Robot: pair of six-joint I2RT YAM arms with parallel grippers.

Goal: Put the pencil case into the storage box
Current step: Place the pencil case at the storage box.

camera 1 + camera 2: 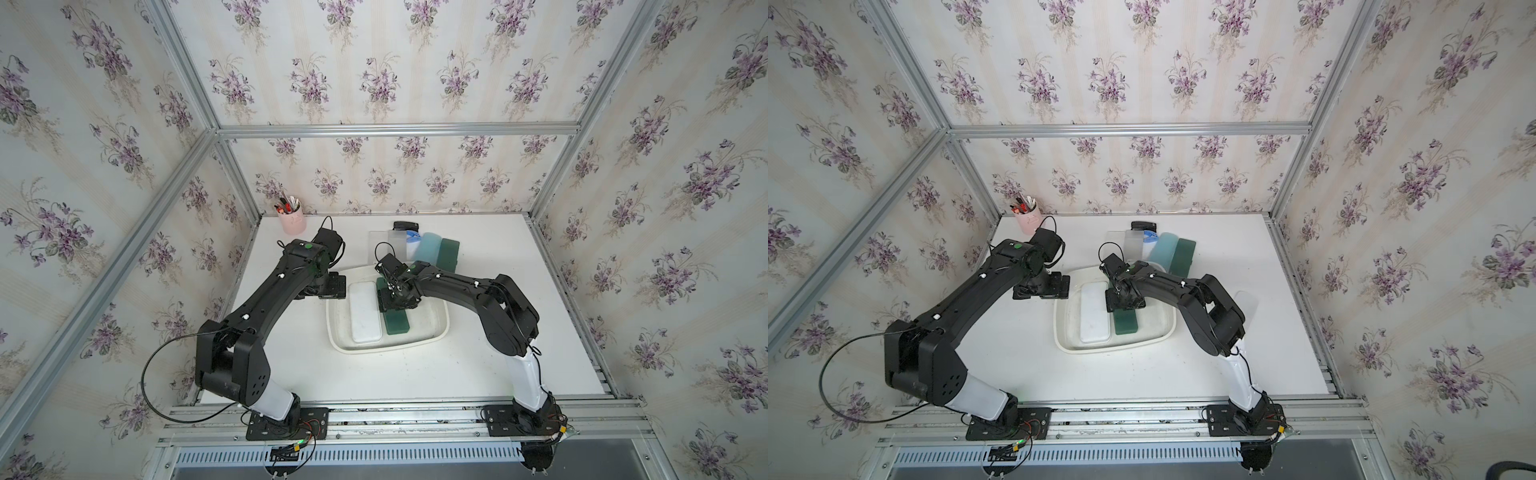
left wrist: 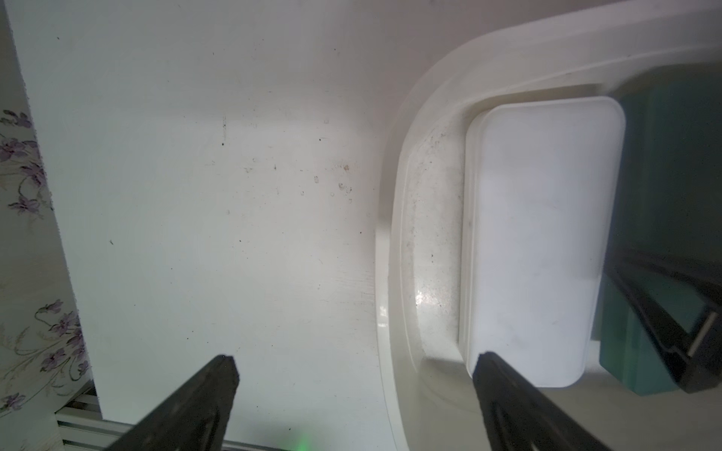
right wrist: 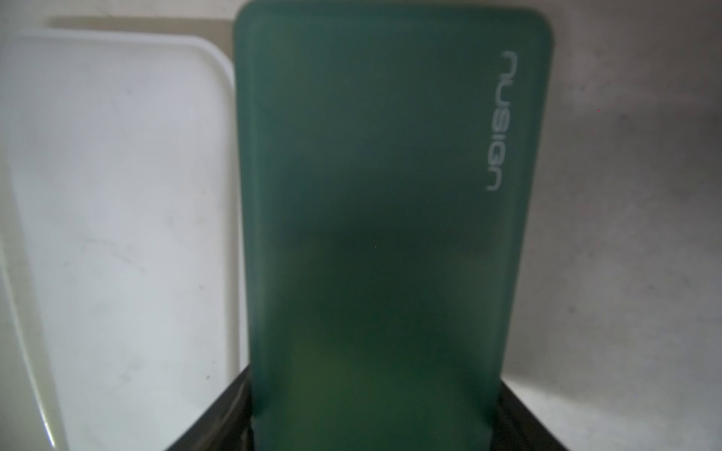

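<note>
In both top views the right gripper point(image 1: 395, 297) point(image 1: 1123, 297) hangs low inside the storage box point(image 1: 386, 348) point(image 1: 1113, 348), its jaws part-way closed across the green pencil case point(image 1: 397, 322) point(image 1: 1125, 322). The case runs out past the fingertips and lies beside a white pencil case point(image 1: 365, 311). The left gripper point(image 1: 330, 286) sits just outside the box rim, on the far side of the white case from the right gripper.

The left wrist view shows the left gripper point(image 2: 353, 363) spread fully wide and holding nothing. One fingertip is over the bare table point(image 2: 195, 195), the other over the end of the white pencil case point(image 2: 539, 234). The box rim point(image 2: 394, 234) passes between the two tips. The green pencil case point(image 2: 672, 156) lies beyond the white one, with a black finger of the right gripper against it.

In the right wrist view the green pencil case point(image 3: 390, 195) fills the space between the right gripper's point(image 3: 371, 429) fingers point(image 3: 218, 421), one finger against each long edge. The white pencil case point(image 3: 117, 195) is just beside it. Whether the green case touches the box floor point(image 3: 625, 234) cannot be told.
</note>
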